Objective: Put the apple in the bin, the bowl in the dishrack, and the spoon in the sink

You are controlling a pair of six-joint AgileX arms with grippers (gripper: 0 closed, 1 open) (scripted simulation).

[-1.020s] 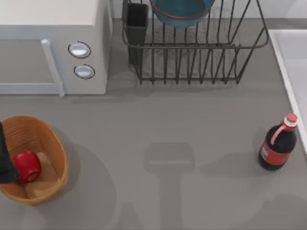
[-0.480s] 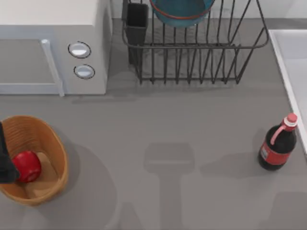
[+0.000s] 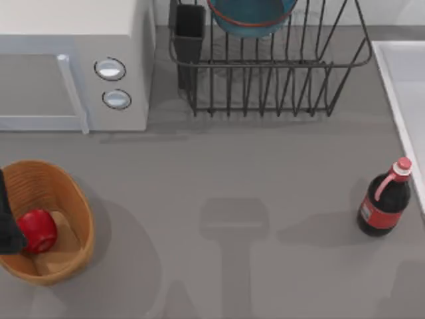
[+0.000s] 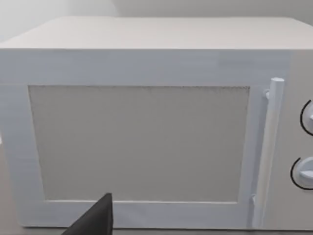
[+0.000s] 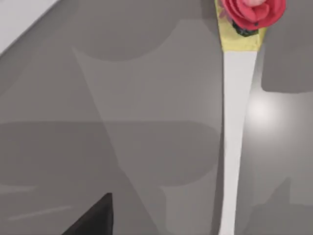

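One apple (image 3: 37,230), one bin (image 3: 70,199), one bowl (image 3: 251,16), one spoon (image 5: 236,122).
Left gripper (image 3: 8,222) is above the bin, touching nothing; its finger spread I cannot tell.

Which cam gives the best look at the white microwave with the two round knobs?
Left wrist view: the white box-shaped microwave with two round knobs faces that camera, showing its door, vertical handle and part of both knobs. The top view looks down on its roof, door handle and both knobs at the table's left. The right wrist view faces the tabletop.
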